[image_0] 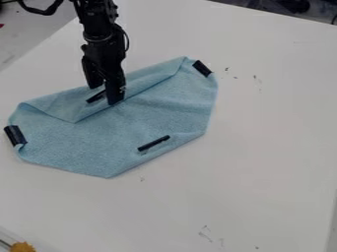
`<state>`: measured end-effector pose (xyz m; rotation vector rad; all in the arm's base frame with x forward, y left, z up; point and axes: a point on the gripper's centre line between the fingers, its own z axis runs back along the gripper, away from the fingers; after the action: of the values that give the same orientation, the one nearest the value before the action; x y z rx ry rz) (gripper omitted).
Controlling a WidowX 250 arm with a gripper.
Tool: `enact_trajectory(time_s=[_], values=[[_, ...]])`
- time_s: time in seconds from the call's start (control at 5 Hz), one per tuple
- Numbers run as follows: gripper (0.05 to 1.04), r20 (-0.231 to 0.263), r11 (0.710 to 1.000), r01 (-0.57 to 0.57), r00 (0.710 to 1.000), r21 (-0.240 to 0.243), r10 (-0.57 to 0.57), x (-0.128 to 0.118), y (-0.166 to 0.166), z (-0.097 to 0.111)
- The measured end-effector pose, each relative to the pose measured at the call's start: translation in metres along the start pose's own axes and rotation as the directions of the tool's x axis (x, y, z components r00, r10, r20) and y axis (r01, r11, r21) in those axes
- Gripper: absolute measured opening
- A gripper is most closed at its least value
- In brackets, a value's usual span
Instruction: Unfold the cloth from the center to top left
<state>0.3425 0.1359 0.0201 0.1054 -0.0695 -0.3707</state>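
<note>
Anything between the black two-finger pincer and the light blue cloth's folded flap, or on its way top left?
Nothing visible separates the pincer from the flap. Toward the top left, only the robot's own black arm hangs over the white table.

The cloth (125, 140) lies on the table (270, 147), the gripper (105, 95) above or perhaps touching its far flap

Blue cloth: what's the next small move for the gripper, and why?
I'd probably close the gripper on the folded flap by its black strip, before any pull to the top left. The flap lies folded in over the cloth, and the fingers stand apart at the strip. Can't tell if they touch fabric.
</note>
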Motion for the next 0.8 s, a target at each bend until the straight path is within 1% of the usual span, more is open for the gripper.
enact_trajectory(time_s=[0.2, 0.4, 0.6, 0.8], values=[[0.953, -0.006, 1.0, -0.001, 1.0, 0.022, 0.001, -0.0012, -0.0028, 0.0055], [0.811, 0.0, 1.0, -0.006, 1.0, 0.023, 0.006, -0.0019, -0.0074, 0.0072], [1.007, 0.005, 1.0, 0.004, 1.0, 0.018, -0.005, -0.0014, -0.0077, 0.0071], [1.007, 0.0, 1.0, -0.01, 1.0, 0.017, 0.01, -0.007, -0.0039, 0.0056]])
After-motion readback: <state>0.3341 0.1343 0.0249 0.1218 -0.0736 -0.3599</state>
